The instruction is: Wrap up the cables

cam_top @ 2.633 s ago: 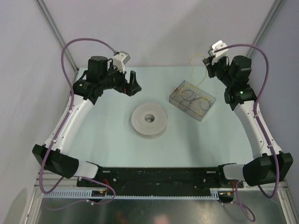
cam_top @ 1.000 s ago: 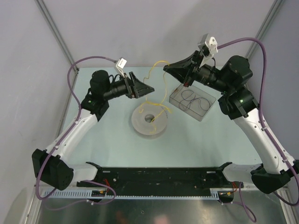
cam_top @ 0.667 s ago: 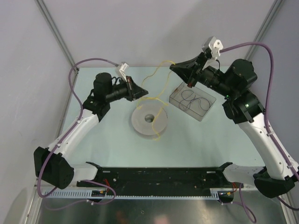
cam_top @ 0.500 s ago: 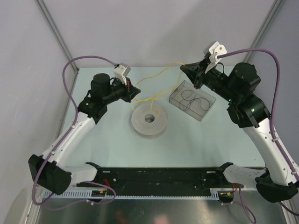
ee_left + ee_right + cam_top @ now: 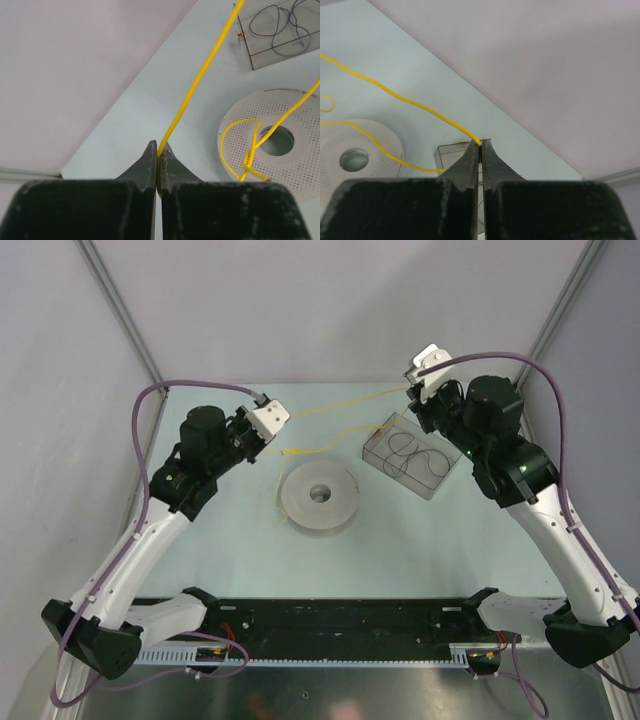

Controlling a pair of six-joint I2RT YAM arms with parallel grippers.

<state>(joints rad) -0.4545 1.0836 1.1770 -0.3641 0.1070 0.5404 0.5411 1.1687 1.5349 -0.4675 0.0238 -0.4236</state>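
Observation:
A thin yellow cable (image 5: 345, 405) runs nearly taut above the table between my two grippers. In the left wrist view my left gripper (image 5: 158, 150) is shut on it, and the cable (image 5: 200, 80) rises away from the fingertips. My right gripper (image 5: 481, 144) is shut on the other stretch of the cable (image 5: 410, 102), above the back of the table. A second slack strand (image 5: 320, 447) hangs lower. Its looped end (image 5: 245, 150) dangles over the white perforated spool (image 5: 319, 496).
A clear plastic box (image 5: 411, 454) holding dark looped wires stands to the right of the spool, below my right gripper. The back wall and corner posts are close behind both grippers. Purple hoses arc over each arm.
My left gripper has shut on the yellow cable. Both arms have drawn apart, pulling the cable from loose loops over the spool into a nearly straight line.

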